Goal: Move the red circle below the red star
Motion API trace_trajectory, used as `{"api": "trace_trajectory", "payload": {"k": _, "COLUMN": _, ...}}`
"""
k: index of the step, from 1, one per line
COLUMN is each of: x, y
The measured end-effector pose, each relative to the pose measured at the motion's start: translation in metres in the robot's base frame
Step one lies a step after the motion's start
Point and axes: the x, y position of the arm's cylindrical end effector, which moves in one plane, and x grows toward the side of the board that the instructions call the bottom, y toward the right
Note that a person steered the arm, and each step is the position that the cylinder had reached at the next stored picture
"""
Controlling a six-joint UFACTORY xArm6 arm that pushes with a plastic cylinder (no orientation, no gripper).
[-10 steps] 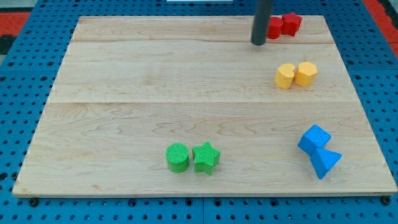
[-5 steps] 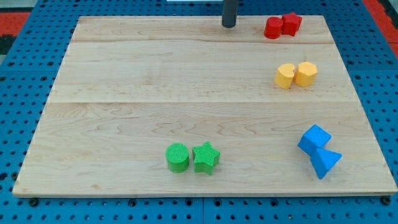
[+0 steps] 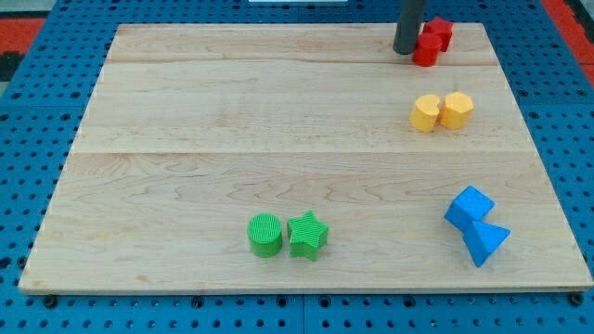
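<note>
The red circle sits near the board's top right, just below and to the left of the red star, touching it. My tip stands right against the red circle's left side. The circle covers part of the rod's right edge.
A yellow heart-like block and a yellow hexagon sit together at the right. Two blue blocks sit at the lower right. A green circle and a green star sit at the bottom centre. The wooden board lies on a blue pegboard.
My tip swung left along the top edge, then came back right against the red circle. The red circle has shifted right and down, from beside the star to under its lower left.
</note>
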Motion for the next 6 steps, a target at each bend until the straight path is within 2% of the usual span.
{"api": "trace_trajectory", "payload": {"k": 2, "x": 0.017, "y": -0.014}}
{"api": "trace_trajectory", "payload": {"k": 4, "x": 0.027, "y": 0.016}}
{"api": "trace_trajectory", "payload": {"k": 5, "x": 0.043, "y": -0.062}}
{"api": "trace_trajectory", "payload": {"k": 6, "x": 0.094, "y": -0.115}}
